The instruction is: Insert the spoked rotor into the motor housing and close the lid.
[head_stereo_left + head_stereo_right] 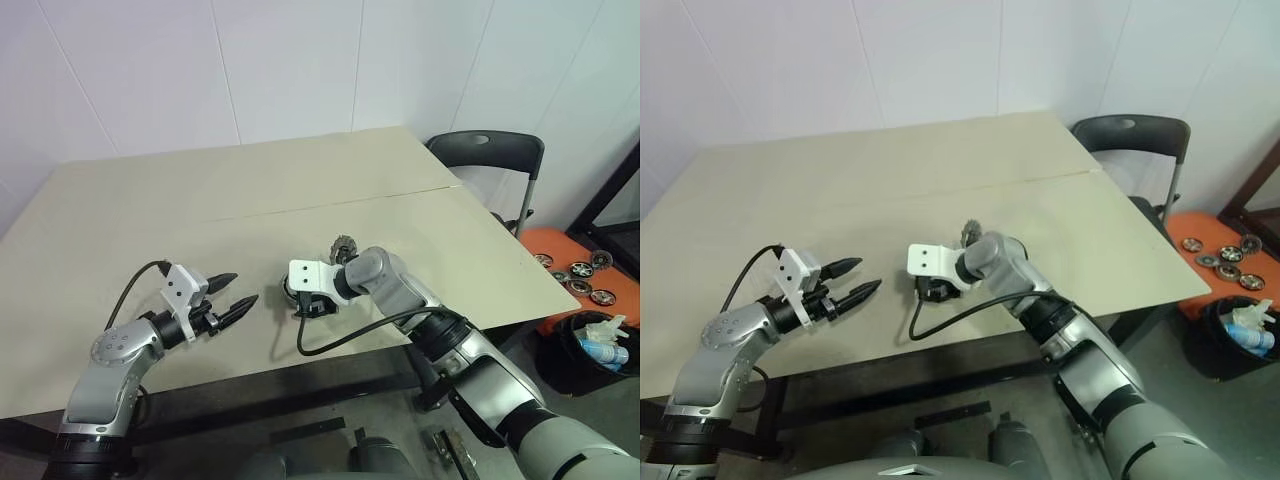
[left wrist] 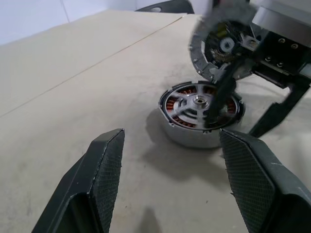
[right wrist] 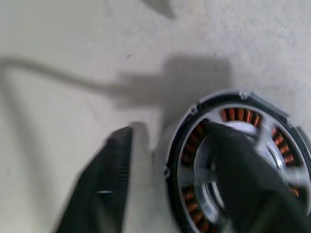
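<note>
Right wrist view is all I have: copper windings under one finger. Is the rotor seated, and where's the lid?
Observer: Yes, the left wrist view shows the spoked rotor lying inside the motor housing.
Operator: And the lid?
Observer: The lid is tilted up behind the housing, beside the open right gripper, not closed on it.
Operator: Left gripper?
Observer: The left gripper hangs open and empty, apart from the housing.

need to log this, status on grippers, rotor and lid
Left gripper open, empty. Right gripper open over motor housing. Spoked rotor seated inside. Lid tilted above it, not yet on.
</note>
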